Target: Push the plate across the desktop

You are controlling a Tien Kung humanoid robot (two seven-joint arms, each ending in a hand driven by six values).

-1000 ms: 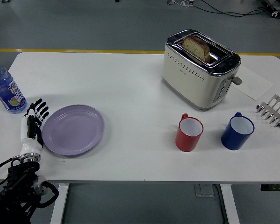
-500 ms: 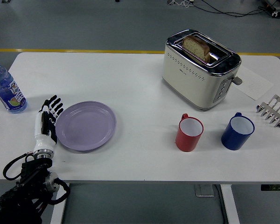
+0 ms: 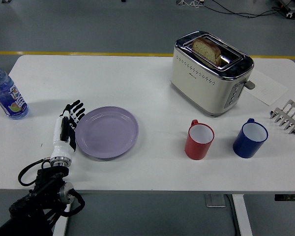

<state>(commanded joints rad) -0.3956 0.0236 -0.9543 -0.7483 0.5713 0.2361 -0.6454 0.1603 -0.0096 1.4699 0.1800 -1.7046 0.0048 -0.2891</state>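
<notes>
While a toaster [image 3: 210, 72] holding bread stands at the back of the white desk [image 3: 137, 83], a lilac plate [image 3: 108, 132] lies left of centre, the left hand [image 3: 68, 129] flat against its left rim, fingers extended, gripping nothing; red mug [image 3: 198, 140] sits right.

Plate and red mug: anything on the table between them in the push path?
Nothing. In the head view, only bare white table lies between the plate and the red mug.
</notes>
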